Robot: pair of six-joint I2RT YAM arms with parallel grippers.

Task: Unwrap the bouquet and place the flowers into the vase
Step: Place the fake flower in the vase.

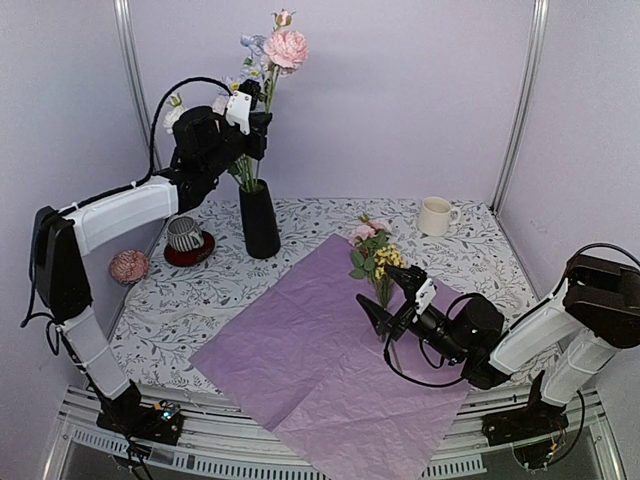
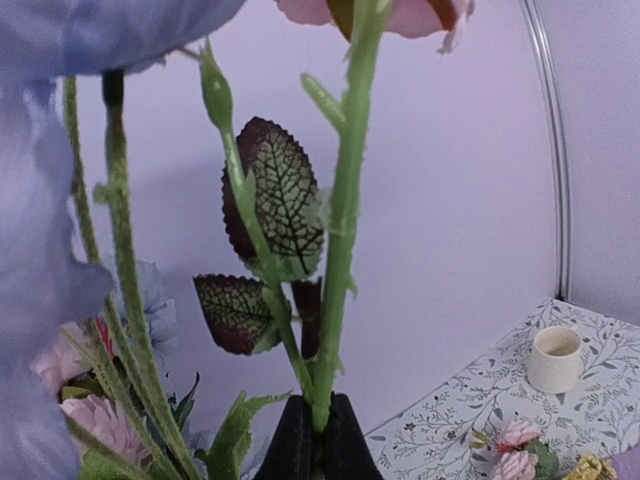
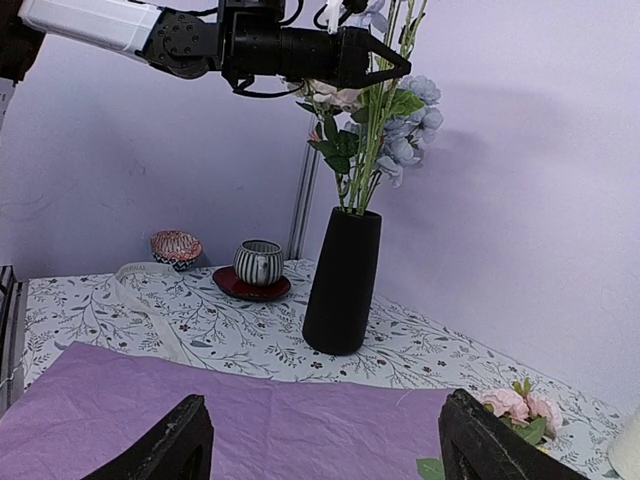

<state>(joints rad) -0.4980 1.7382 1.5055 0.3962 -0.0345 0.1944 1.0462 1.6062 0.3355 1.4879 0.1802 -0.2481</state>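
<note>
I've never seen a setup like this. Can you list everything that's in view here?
vase: one, black, back left
flowers in vase: several stems, pink, pale blue, white
loose flowers: small bunch, pink and yellow, at the paper's far edge
paper sheet: one, lilac, spread in the middle
mug: one, cream, back right
striped cup: one, on red saucer, left of vase
small bowl: one, pink patterned, far left
left gripper: shut on a stem above vase
right gripper: open, beside loose flowers

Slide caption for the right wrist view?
Left gripper pinches flower stems above the black vase; purple paper spread below.
</note>
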